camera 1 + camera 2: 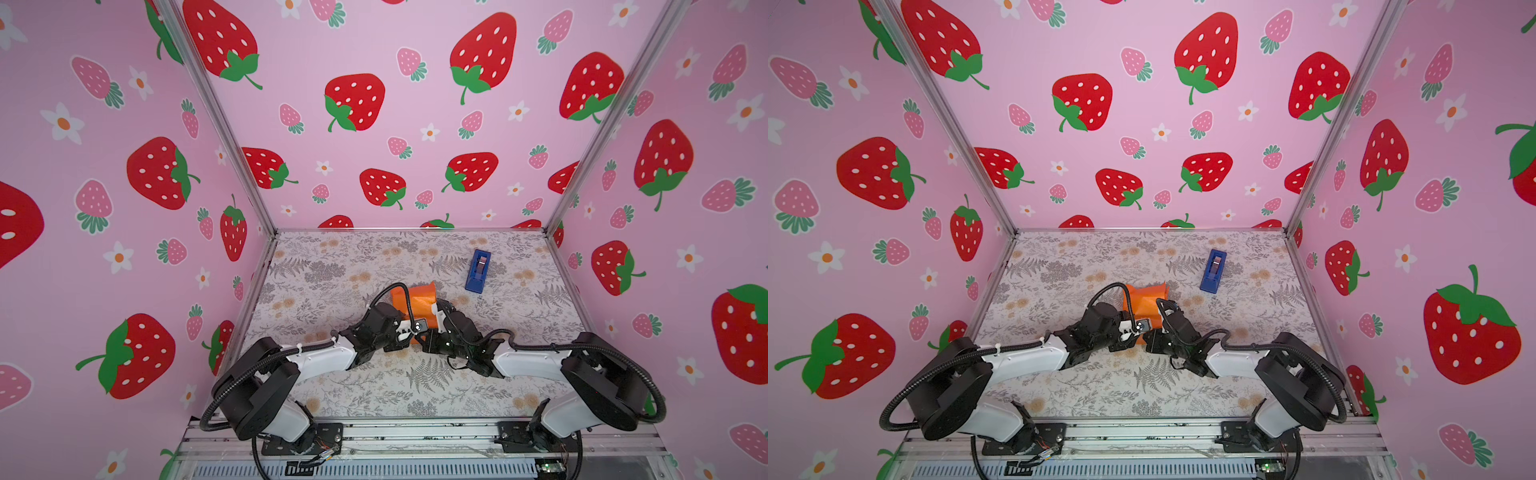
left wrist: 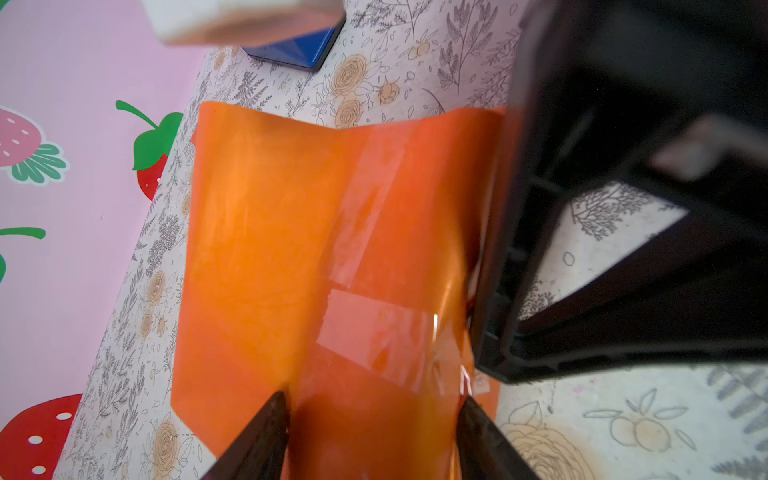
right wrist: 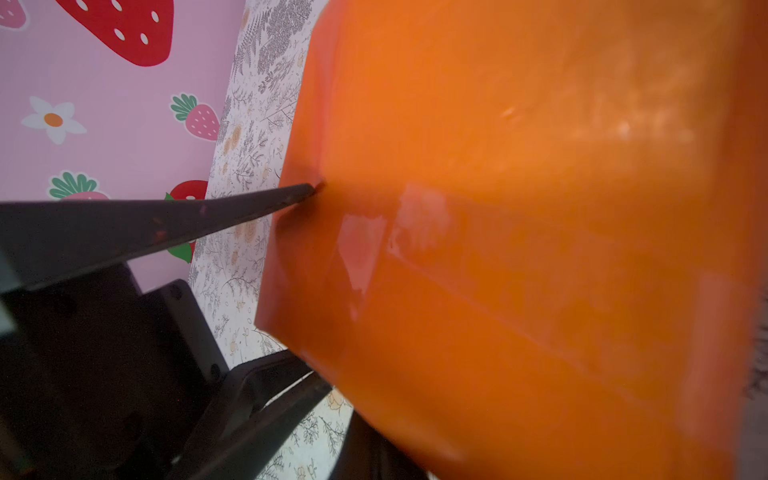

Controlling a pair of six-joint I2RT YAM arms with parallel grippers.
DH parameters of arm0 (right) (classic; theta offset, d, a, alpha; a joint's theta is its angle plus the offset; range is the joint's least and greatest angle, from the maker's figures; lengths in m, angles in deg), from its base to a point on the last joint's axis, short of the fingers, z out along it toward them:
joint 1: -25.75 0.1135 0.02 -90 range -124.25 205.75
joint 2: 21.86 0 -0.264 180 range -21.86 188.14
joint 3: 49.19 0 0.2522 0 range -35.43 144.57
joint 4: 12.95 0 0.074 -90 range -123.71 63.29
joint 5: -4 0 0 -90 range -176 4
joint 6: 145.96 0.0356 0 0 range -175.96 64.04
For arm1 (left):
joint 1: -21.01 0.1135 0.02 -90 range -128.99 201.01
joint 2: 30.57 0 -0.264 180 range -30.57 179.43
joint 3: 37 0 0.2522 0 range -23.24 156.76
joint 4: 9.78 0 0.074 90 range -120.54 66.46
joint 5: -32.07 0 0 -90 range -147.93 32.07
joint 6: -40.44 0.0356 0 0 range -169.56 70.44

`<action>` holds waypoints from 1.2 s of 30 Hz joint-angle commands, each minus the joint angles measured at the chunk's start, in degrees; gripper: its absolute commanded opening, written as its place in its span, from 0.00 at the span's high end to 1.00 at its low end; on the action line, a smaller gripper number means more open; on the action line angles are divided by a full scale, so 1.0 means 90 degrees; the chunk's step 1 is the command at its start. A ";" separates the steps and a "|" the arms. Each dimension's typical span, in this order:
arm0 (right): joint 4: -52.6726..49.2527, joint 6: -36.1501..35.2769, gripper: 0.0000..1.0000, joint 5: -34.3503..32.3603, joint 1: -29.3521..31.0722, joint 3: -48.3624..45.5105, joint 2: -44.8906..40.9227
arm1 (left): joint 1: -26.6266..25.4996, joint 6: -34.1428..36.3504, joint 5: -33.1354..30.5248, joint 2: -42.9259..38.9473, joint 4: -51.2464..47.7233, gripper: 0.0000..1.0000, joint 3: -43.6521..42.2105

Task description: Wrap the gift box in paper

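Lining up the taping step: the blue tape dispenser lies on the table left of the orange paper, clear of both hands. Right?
Wrong side: the dispenser lies right of the paper, not left; both top views show it. The rest holds.

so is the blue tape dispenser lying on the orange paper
No, the tape dispenser lies on the table, apart from the paper.

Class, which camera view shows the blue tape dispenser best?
A top view: the whole tape dispenser lies in plain sight. The left wrist view catches only a blue corner; the right wrist view shows none of it.
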 commanded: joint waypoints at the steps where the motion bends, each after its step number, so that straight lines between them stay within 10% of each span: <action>1: 0.0171 -0.0014 1.00 -0.0208 0.0021 0.0078 0.0271 | 0.0030 0.0065 0.0136 -0.0021 -0.0482 0.36 0.0098; 17: -0.0937 -0.1665 1.00 -0.0707 0.0021 -0.0570 -0.2020 | 0.0032 -0.0012 0.0180 -0.0301 -0.0410 0.35 0.0039; 26: 0.0320 -0.3023 0.98 -0.0061 -0.0006 -0.1101 -0.1836 | 0.0035 -0.0260 0.0310 -0.1267 -0.0830 0.32 0.0030; 36: -0.0051 -0.6508 0.99 -0.0427 0.0002 -0.1225 -0.2423 | 0.0195 -0.1971 0.0273 -0.1302 -0.1856 0.32 0.1071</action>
